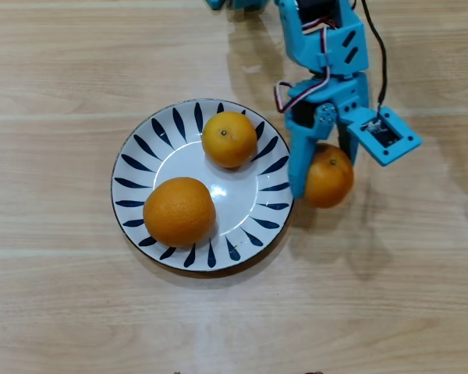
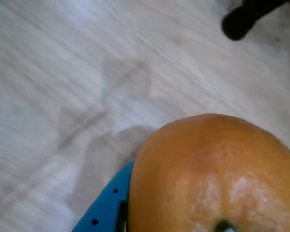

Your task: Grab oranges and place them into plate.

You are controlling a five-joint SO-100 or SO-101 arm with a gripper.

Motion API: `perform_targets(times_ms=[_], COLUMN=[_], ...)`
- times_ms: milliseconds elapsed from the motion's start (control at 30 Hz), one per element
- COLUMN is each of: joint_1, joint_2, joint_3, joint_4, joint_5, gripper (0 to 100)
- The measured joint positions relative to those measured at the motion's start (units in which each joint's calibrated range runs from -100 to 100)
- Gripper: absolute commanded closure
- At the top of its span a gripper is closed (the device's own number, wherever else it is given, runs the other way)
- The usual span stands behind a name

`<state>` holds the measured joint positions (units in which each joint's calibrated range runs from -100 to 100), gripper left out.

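Note:
The white plate [image 1: 242, 230] with dark blue rim strokes lies in the middle of the overhead view. Two oranges rest on it: a large deep orange one [image 1: 179, 211] at the lower left and a smaller one [image 1: 229, 139] at the top. My blue gripper [image 1: 321, 173] is shut on a third orange [image 1: 331, 181] and holds it just right of the plate's rim, above the table. In the wrist view this orange [image 2: 217, 174] fills the lower right, pressed against a blue finger [image 2: 104, 212]; the wood below is blurred.
The wooden table [image 1: 62, 312] spreads on all sides of the plate. The arm's blue body [image 1: 320, 39] and black cable [image 1: 378, 54] come down from the top right. A dark object [image 2: 246, 17] shows at the top right of the wrist view.

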<state>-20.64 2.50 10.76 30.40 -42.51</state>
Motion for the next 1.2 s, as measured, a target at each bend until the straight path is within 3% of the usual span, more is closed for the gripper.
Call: perform_targets(times_ms=[200, 367, 600, 800, 900, 1067, 1200], joint_1=[9.7, 11.7, 11.1, 10.8, 10.6, 9.9, 8.9], joint_2=[-11.3, -11.3, -11.4, -11.5, -11.5, -12.9, -19.1], joint_3=[10.2, 10.4, 10.3, 10.3, 10.3, 12.7, 16.9], joint_4=[0.1, 0.1, 0.1, 0.0, 0.0, 0.6, 0.7], joint_5=[7.8, 8.4, 8.5, 8.6, 8.6, 8.9, 13.4], gripper=[71, 70, 50, 50, 58, 82, 99])
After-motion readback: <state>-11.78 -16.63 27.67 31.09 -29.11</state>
